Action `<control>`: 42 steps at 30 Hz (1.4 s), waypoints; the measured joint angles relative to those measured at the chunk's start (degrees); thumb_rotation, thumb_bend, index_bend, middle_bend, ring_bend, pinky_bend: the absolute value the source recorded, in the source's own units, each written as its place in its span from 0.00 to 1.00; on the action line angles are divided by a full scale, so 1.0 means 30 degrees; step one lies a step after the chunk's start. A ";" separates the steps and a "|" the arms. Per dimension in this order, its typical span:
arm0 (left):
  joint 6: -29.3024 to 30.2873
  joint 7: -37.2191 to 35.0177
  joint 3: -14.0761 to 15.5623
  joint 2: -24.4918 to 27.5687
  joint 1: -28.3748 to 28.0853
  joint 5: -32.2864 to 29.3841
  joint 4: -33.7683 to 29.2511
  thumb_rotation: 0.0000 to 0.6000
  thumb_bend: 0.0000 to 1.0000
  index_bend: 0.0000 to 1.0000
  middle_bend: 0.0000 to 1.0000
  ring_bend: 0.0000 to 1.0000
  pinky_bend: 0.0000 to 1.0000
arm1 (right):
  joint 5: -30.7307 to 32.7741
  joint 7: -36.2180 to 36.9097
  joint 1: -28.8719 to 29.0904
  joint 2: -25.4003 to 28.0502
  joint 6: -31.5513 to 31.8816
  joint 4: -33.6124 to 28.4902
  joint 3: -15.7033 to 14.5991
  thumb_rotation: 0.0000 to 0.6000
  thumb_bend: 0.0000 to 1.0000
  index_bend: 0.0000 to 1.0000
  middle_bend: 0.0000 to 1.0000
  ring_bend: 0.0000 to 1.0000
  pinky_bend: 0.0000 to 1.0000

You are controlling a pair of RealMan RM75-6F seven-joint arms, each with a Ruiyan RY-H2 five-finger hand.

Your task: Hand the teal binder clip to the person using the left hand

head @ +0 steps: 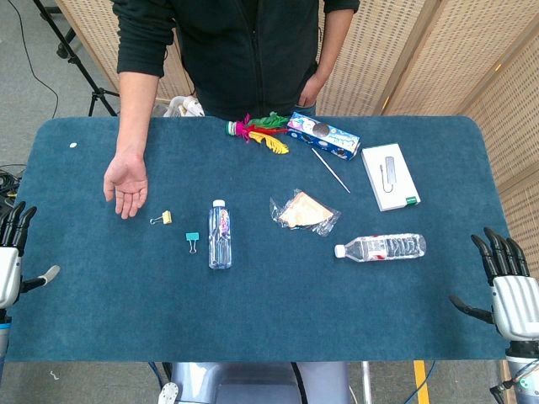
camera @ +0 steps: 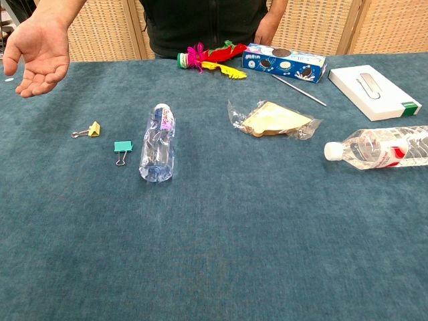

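The teal binder clip lies on the blue table, just left of a lying water bottle. The person's open palm is held out over the table's far left. My left hand hangs at the left edge of the table, fingers apart and holding nothing, well away from the clip. My right hand is at the right edge, fingers spread and empty. Neither hand shows in the chest view.
A yellow binder clip lies between the palm and the teal one. Further right are a bagged sandwich, a second bottle, a white box, a cookie box, a thin stick and a feather toy.
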 measured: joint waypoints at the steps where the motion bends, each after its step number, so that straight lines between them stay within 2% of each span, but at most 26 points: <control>1: -0.0024 0.0023 0.0004 0.0000 0.0000 -0.0011 -0.0003 1.00 0.00 0.00 0.00 0.00 0.00 | 0.0003 -0.0004 0.0001 0.0000 -0.0011 0.0008 -0.0004 1.00 0.00 0.00 0.00 0.00 0.00; 14: -0.0393 -0.0409 0.0364 0.0115 -0.0060 0.0476 -0.0003 1.00 0.00 0.00 0.00 0.00 0.00 | -0.0067 -0.0016 0.0042 0.0014 -0.0053 -0.0090 -0.0026 1.00 0.00 0.00 0.00 0.00 0.00; 23: -0.3029 -0.0053 0.2354 -0.0193 -0.1362 0.3319 0.0379 1.00 0.00 0.00 0.00 0.00 0.00 | 0.0314 0.0415 0.0043 0.0179 -0.0168 -0.0070 0.0146 1.00 0.00 0.00 0.00 0.00 0.00; 27: -0.4144 0.0420 0.2818 -0.0832 -0.2081 0.4098 0.0991 1.00 0.00 0.00 0.00 0.00 0.00 | 0.0354 0.0384 0.0089 0.0161 -0.0297 -0.0036 0.0136 1.00 0.00 0.00 0.00 0.00 0.00; 31: -0.5807 0.1076 0.2688 -0.1379 -0.2908 0.3693 0.1125 1.00 0.00 0.01 0.00 0.00 0.00 | 0.0398 0.0346 0.0098 0.0145 -0.0305 -0.0041 0.0155 1.00 0.00 0.00 0.00 0.00 0.00; 37: -0.8374 0.1431 0.1999 -0.1945 -0.4300 0.2050 0.0967 1.00 0.00 0.09 0.00 0.00 0.00 | 0.0513 0.0264 0.0132 0.0105 -0.0411 -0.0005 0.0187 1.00 0.00 0.00 0.00 0.00 0.00; 42: -0.9978 0.1501 0.0908 -0.3006 -0.5700 0.0555 0.1226 1.00 0.05 0.17 0.00 0.00 0.00 | 0.0680 0.0139 0.0196 0.0038 -0.0564 0.0068 0.0234 1.00 0.00 0.00 0.00 0.00 0.00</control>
